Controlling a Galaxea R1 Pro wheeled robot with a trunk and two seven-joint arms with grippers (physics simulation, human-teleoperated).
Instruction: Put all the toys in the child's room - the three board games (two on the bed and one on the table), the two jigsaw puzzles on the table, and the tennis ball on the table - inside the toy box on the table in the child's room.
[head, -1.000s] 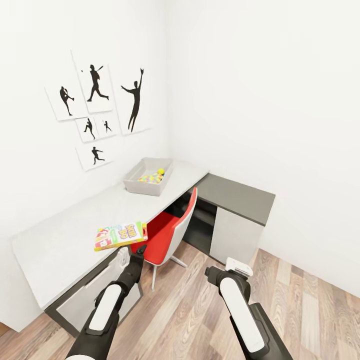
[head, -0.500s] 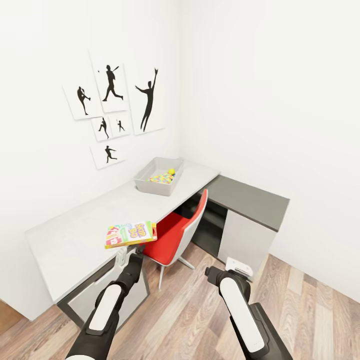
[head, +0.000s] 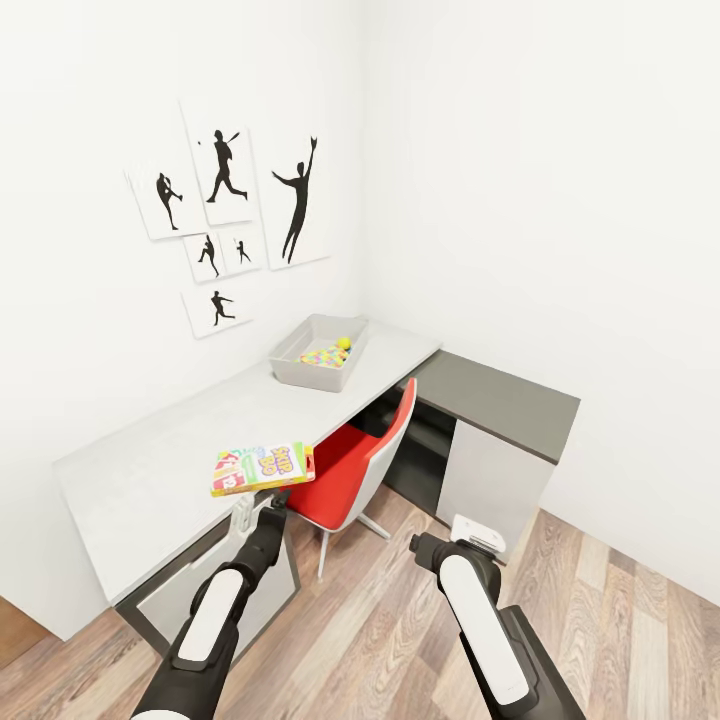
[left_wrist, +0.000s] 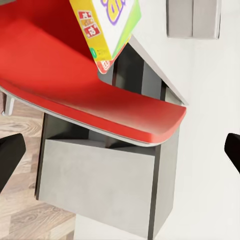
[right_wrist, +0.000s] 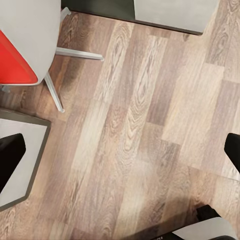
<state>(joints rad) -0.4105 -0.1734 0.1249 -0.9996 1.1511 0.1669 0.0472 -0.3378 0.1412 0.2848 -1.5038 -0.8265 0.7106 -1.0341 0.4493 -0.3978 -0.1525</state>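
Left wrist view cuts off the Skip-Bo carton; left pincer and right pincer both spread.

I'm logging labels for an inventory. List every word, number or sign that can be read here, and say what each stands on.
"SKIP BO": top face of the board game carton at the front edge of the desk, head view.
Small print and card numbers on that carton, left wrist view: too small to read; its big purple lettering is cut off.
Wall prints: player silhouettes, no text.
Contents of the toy box: too small to tell.
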